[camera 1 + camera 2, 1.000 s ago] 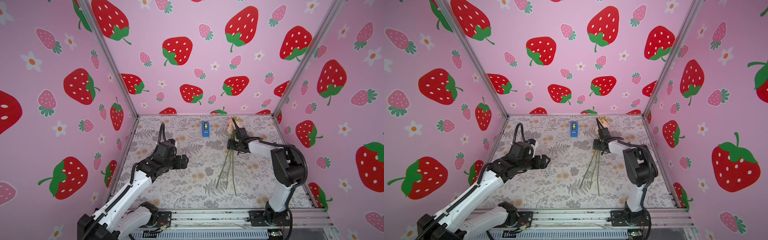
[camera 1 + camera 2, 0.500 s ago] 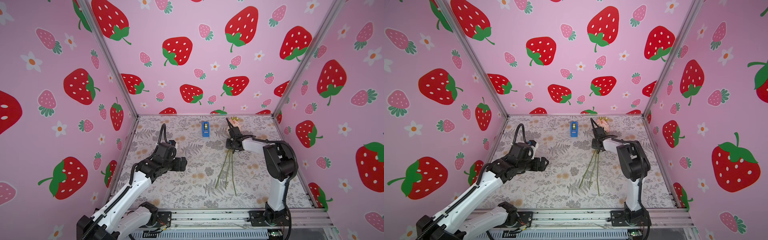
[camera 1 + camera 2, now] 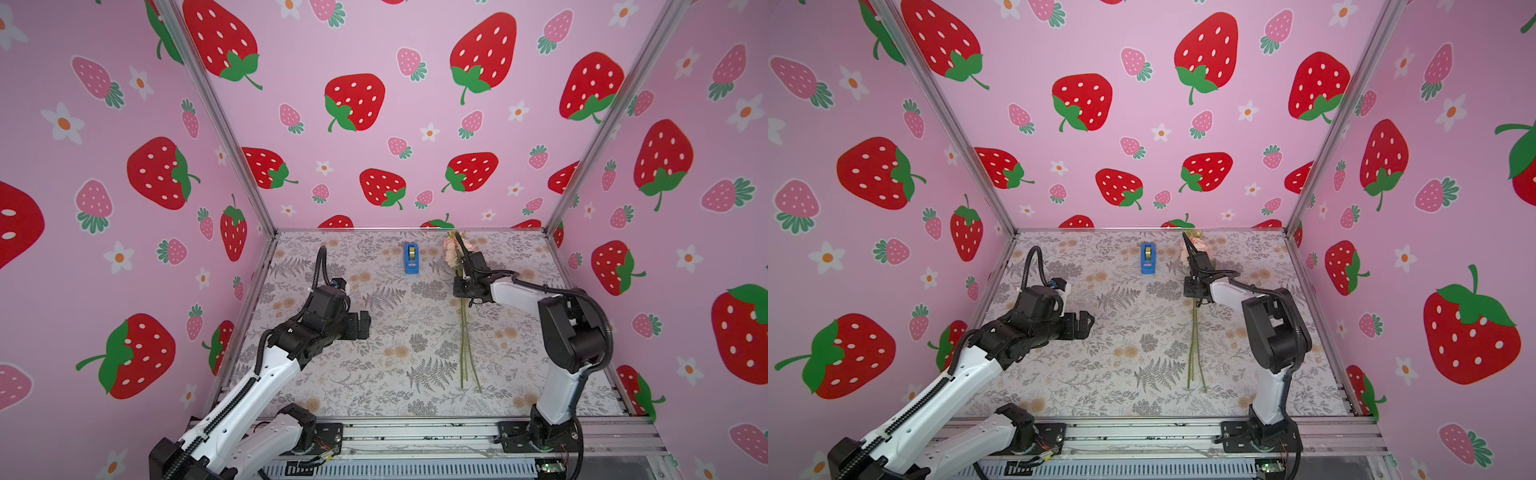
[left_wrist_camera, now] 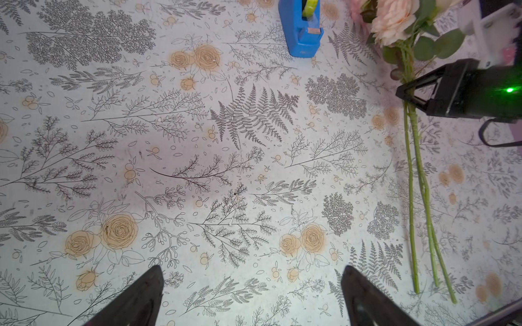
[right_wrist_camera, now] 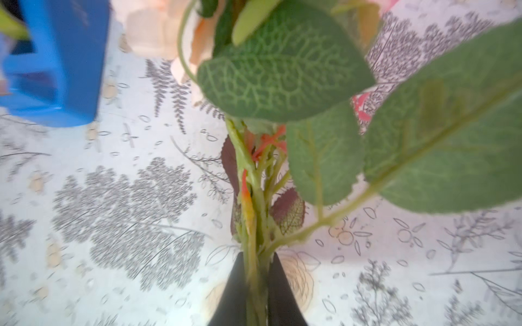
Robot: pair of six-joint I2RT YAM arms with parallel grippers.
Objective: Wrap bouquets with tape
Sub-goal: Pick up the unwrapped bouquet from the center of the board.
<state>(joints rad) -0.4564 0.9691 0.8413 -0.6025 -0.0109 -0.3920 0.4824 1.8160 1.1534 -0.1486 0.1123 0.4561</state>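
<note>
The bouquet lies on the right part of the table, pink and cream blooms toward the back wall, thin green stems running toward the front edge. My right gripper is shut on the stems just below the leaves; the right wrist view shows both black fingers pressed against the green stems. The blue tape dispenser with its yellowish roll stands near the back wall, left of the blooms. My left gripper hovers over the table's left-middle, wide open and empty, well apart from the tape and bouquet.
The fern-and-blossom printed covering spans the whole floor. Pink strawberry walls close in the back and both sides. A metal rail with both arm bases runs along the front edge.
My right gripper has closed on the stems. The stems' near ends have swung right and now lie close together, pointing straight at the front edge. The left gripper has opened slightly wider.
</note>
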